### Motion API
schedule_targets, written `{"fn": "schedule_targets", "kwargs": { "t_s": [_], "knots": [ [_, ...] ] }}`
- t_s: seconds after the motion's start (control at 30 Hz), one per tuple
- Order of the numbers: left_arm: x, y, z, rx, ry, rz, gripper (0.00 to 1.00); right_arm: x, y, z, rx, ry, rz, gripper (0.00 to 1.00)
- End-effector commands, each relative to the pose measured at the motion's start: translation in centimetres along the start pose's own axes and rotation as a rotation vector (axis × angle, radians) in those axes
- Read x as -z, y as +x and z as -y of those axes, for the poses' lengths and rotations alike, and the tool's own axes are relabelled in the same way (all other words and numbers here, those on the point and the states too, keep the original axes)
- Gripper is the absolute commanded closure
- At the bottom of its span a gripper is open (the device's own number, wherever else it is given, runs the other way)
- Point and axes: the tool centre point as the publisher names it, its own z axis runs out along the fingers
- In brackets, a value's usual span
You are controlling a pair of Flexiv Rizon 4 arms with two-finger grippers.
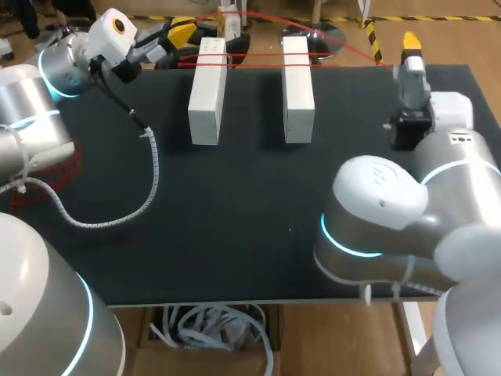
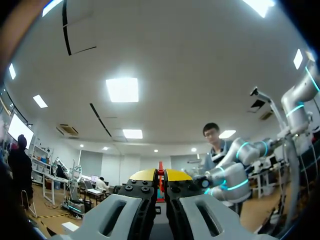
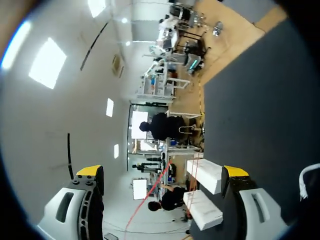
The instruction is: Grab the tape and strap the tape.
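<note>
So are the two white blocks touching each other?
No, the left white block and the right white block lie apart, with a strip of bare black table between them.

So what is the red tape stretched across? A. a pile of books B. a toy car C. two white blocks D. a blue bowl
C: the red tape runs over the far ends of the two white blocks, one beside the other.
</note>
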Motion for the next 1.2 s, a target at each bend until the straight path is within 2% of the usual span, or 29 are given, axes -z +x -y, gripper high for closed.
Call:
{"fn": "schedule_targets", "kwargs": {
  "t_s": [0.03,0.17,0.37,0.63,1.2],
  "knots": [
    [0.0,0.1,-0.1,-0.002,0.001,0.002,1.00,-0.6,0.6,1.2,-0.459,-0.229,0.092,0.00],
    [0.0,0.1,-0.1,-0.002,0.001,0.002,1.00,-1.4,1.0,1.6,-0.502,-0.203,0.082,0.00],
    [0.0,0.1,-0.1,-0.002,0.001,0.002,1.00,-2.1,1.2,2.5,-0.497,-0.187,0.074,0.00],
    [0.0,0.1,-0.1,-0.002,0.001,0.002,1.00,-2.5,1.6,3.3,-0.339,-0.165,0.021,0.00],
    [0.0,0.1,-0.1,-0.002,0.001,0.002,1.00,-5.2,3.6,4.0,-0.361,-0.108,-0.014,0.00]
  ]
}}
